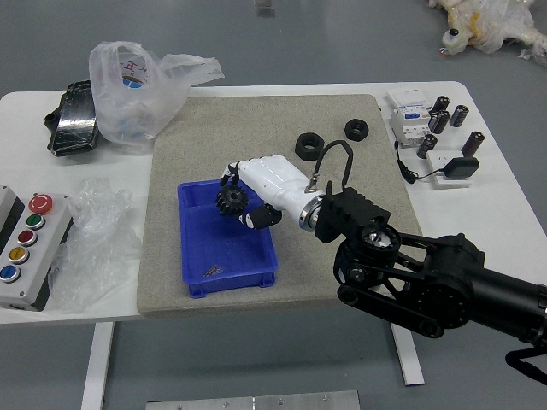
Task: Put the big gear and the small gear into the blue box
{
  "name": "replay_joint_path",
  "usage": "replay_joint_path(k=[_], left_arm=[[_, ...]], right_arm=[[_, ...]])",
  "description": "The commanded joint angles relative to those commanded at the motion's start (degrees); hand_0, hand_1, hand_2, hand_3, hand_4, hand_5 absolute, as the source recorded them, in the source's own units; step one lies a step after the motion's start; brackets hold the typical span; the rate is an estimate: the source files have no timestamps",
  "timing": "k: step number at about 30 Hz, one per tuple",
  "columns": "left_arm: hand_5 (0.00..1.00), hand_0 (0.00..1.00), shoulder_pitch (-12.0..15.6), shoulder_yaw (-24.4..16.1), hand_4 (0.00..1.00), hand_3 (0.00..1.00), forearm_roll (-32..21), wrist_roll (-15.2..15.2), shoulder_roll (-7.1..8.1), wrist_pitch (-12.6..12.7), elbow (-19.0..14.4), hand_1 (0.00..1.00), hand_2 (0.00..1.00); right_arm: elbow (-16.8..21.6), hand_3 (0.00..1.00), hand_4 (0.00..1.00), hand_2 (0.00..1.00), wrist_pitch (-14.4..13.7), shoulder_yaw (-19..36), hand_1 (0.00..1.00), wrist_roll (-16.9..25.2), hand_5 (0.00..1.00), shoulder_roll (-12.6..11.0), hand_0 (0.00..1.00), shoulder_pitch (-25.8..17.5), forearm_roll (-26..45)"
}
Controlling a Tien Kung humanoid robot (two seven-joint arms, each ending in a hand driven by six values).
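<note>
no readable text: the print on the plastic bag (124, 104) and white box (412, 122) is illegible.

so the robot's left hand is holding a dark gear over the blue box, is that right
Wrong hand: the head view shows the right hand, on the arm coming in from the picture's right, holding the dark gear over the blue box. The left hand is out of view.

Button box (34, 269) near left, clear film (94, 248) beside it, black packet (75, 120) and plastic bag (137, 98) far left, black nuts (301, 147) on mat (226, 128), black cylinders (473, 143) far right.
</note>
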Motion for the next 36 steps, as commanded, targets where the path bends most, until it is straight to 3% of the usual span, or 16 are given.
replay_joint_path(k=[1,6,14,19,20,21,25,26,30,31,36], left_arm=[[0.459,0.724,0.0,0.0,0.743,0.749,0.0,0.0,0.00,0.0,0.0,0.651,0.655],[0.459,0.724,0.1,-0.2,0.743,0.749,0.2,0.1,-0.01,-0.1,0.0,0.651,0.655],[0.459,0.724,0.1,-0.2,0.742,0.752,0.3,0.0,-0.07,-0.1,0.0,0.651,0.655],[0.459,0.724,0.2,0.1,0.742,0.752,-0.1,-0.3,-0.17,0.0,0.1,0.651,0.655],[0.458,0.724,0.3,0.2,0.742,0.751,-0.3,-0.4,-0.20,0.0,0.2,0.651,0.655],[0.458,0.724,0.3,0.2,0.742,0.751,-0.2,-0.5,-0.23,0.0,0.2,0.651,0.655],[0.458,0.724,0.3,0.8,0.742,0.751,-0.9,-1.1,-0.19,0.0,0.5,0.651,0.655],[0.459,0.724,0.3,1.3,0.742,0.751,-1.4,-1.6,-0.12,0.0,0.7,0.651,0.655],[0.459,0.724,0.1,2.4,0.742,0.751,-2.3,-2.9,0.21,-0.2,1.2,0.651,0.655],[0.459,0.724,0.1,2.3,0.742,0.748,-2.1,-3.0,0.30,-0.3,1.3,0.651,0.655],[0.459,0.724,-0.1,1.7,0.742,0.748,-1.3,-3.3,0.64,-0.7,1.7,0.651,0.655]], right_arm=[[0.0,0.849,0.587,0.764,0.0,0.0,0.708,0.0,0.152,0.0,0.598,0.0,0.0],[0.0,0.849,0.587,0.764,-0.4,0.0,0.708,0.3,0.152,0.0,0.598,0.0,0.2],[0.8,0.799,0.603,0.745,-3.3,3.2,0.694,1.9,0.178,-1.1,0.569,-1.7,1.5],[3.1,0.799,0.603,0.745,-7.7,9.5,0.694,6.3,0.178,-5.2,0.569,-6.0,6.6],[3.7,0.716,0.606,0.708,-8.6,11.1,0.671,7.5,0.198,-6.3,0.535,-7.2,8.1],[4.4,0.716,0.606,0.708,-9.5,13.0,0.671,9.0,0.198,-7.7,0.535,-8.5,9.7],[6.4,0.716,0.606,0.708,-11.1,20.3,0.671,13.8,0.198,-12.0,0.535,-12.8,16.2],[7.0,0.709,0.665,0.716,-11.2,22.6,0.677,15.3,0.399,-13.4,0.543,-14.2,18.3],[8.4,0.709,0.665,0.716,-11.0,30.8,0.677,20.0,0.399,-17.5,0.543,-18.5,25.1],[8.7,0.716,0.722,0.717,-10.8,33.0,0.693,20.9,0.549,-18.2,0.559,-19.5,26.8],[9.6,0.716,0.722,0.717,-10.2,42.9,0.693,22.9,0.549,-20.0,0.559,-23.8,33.3]])
